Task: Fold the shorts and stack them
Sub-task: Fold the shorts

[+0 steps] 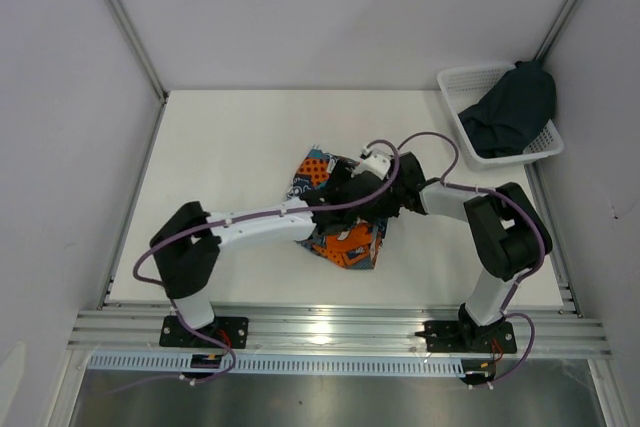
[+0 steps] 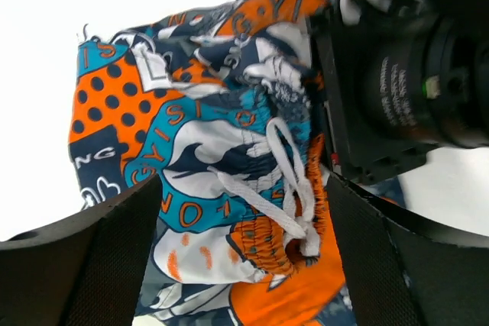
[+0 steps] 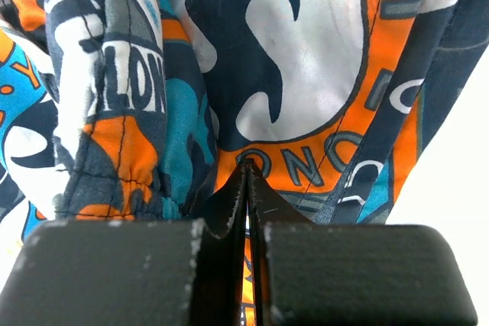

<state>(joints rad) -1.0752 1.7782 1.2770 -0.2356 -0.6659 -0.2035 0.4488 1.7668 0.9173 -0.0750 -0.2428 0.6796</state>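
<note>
- Left gripper (image 2: 244,188): fingers spread wide, holding nothing. It is moving well above the shorts. In my judgement it is moving to take a fresh hold or to press the fold flat.
- Printed shorts (image 1: 345,242): bunched in a rough heap at the middle of the table (image 1: 230,147), between the two arms and partly hidden under them. Not yet a flat fold. The white drawstring (image 2: 283,181) lies loose across the gathered orange waistband.
- Writing on the print: only fragments can be read, namely "GYISI", "NG" and "ON" in the left wrist view, and "LON" and "ONO" in the right wrist view. No whole word or brand can be made out.
- Right gripper (image 3: 246,177): fingers pressed together at a fabric edge, with a sliver of orange cloth showing between them. It appears to pinch the printed shorts, probably to anchor that side.
- The small print on the right wrist's camera lens (image 2: 405,89) is unreadable.
- Dark shorts (image 1: 515,112): crumpled in the white basket (image 1: 460,79) at the far right corner, draped over its rim. Folding not begun; no label visible.
</note>
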